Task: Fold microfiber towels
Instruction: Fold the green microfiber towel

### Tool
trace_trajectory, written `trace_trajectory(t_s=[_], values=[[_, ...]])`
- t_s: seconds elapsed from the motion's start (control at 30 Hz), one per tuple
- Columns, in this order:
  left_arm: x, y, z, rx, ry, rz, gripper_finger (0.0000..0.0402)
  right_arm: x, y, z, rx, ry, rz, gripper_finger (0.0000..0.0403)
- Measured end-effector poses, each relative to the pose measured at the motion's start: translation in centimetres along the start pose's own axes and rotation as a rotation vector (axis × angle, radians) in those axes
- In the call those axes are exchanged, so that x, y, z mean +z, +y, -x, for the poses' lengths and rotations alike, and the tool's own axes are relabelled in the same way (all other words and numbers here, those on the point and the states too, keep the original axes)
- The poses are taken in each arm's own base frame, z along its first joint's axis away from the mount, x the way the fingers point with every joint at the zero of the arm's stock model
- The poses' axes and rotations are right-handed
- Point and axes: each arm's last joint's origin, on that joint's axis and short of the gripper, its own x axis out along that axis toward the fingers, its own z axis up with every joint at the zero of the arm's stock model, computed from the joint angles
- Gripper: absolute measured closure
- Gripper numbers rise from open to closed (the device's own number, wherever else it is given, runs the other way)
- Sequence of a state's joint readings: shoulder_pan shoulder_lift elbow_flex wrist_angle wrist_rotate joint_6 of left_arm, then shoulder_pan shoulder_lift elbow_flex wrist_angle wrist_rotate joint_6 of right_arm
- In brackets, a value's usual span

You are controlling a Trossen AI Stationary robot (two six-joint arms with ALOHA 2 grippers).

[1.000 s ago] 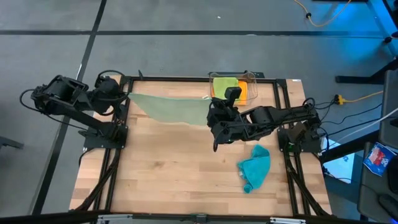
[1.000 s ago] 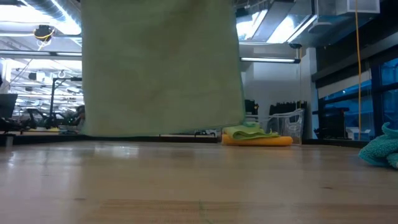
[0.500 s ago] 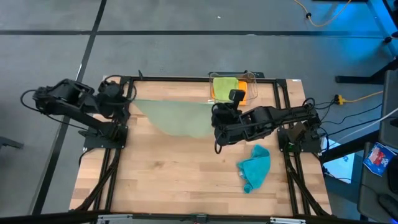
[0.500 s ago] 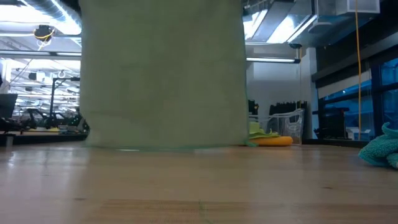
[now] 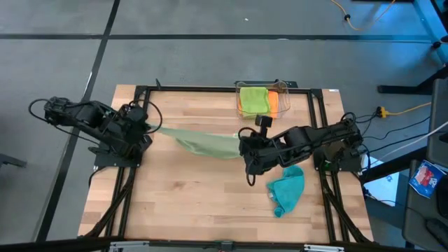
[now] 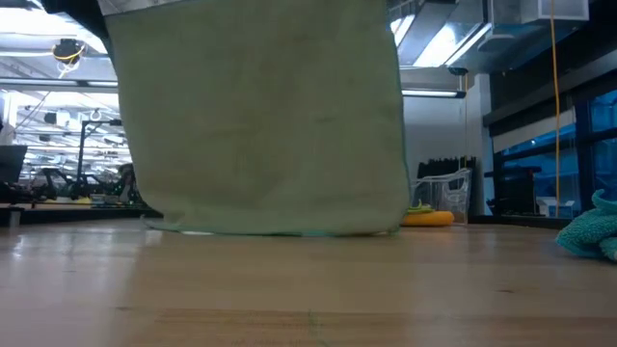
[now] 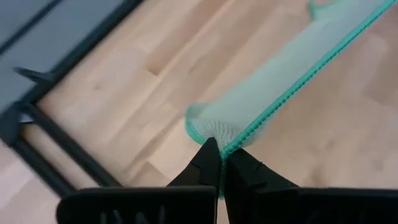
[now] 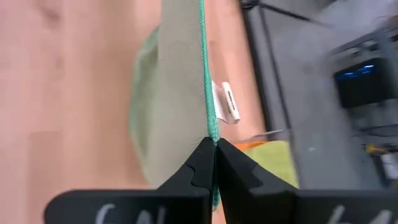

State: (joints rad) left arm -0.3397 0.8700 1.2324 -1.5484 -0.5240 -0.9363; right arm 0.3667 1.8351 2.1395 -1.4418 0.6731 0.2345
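While both arms held the sage towel [image 5: 203,142] stretched mid-surface, left end effector [image 7: 222,163] and right end effector [image 8: 213,149] each clenched a corner. Teal towel [image 5: 287,187] at 4 o'clock waited unfolded.

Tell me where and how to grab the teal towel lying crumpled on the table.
Grip the teal towel at the raised bunch of folds on its upper end, coming straight down from above. It lies in a crumpled heap with no flat corner showing, so a high ridge gives the jaws cloth to close on. Both arms are busy holding the sage towel stretched between them.
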Motion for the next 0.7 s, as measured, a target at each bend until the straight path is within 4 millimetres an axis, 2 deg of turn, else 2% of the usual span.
trace_trajectory(t_s=[0.17,0.43,0.7], values=[[-0.3,-0.9,0.3,-0.128,0.049,0.010,0.0401,-0.2,0.9,0.5,0.087,0.007,-0.047,0.0386],[-0.4,-3.2,1.3,-0.439,0.121,-0.005,0.0401,-0.2,2.3,1.5,0.188,-0.014,-0.044,0.0386],[-1.5,-4.1,2.2,-0.560,0.228,-0.021,0.0401,-0.7,3.8,2.7,0.304,-0.004,-0.007,0.0386]])
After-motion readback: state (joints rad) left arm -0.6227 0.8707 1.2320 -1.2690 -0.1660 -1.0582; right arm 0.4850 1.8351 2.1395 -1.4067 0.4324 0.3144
